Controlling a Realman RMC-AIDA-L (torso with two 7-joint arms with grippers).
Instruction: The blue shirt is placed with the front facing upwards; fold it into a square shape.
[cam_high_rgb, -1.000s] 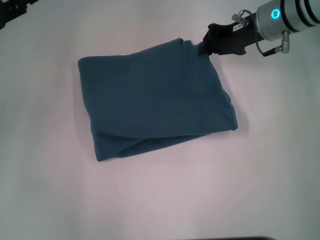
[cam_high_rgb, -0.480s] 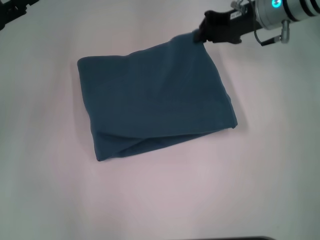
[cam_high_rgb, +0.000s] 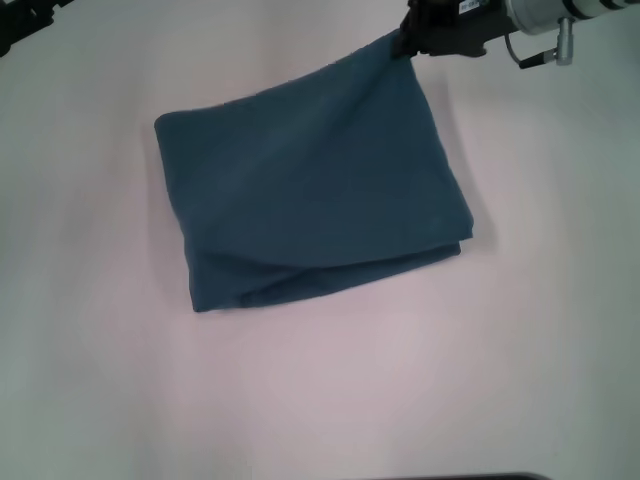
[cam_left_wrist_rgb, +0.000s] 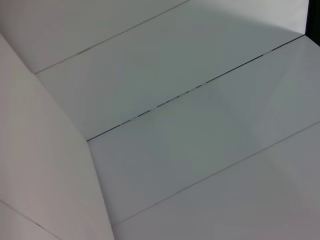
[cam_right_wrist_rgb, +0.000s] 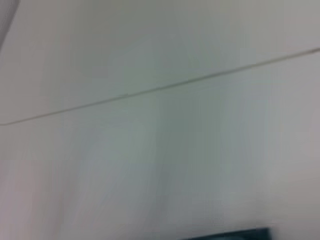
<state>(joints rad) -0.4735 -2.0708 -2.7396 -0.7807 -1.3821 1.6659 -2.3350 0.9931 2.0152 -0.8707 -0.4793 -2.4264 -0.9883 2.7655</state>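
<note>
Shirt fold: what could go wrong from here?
1. The right claw grips the shirt by its far right corner; pulling further could drag the bundle or open the fold.
2. The near edge shows uneven, offset layers, so the square may end up skewed.
3. The left claw sits far off, pinning nothing.

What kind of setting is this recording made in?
Probably a lab or test bench, not a home: a plain white table holding only the blue shirt, the right gripper pinching its far corner, and bare white panels around.
</note>
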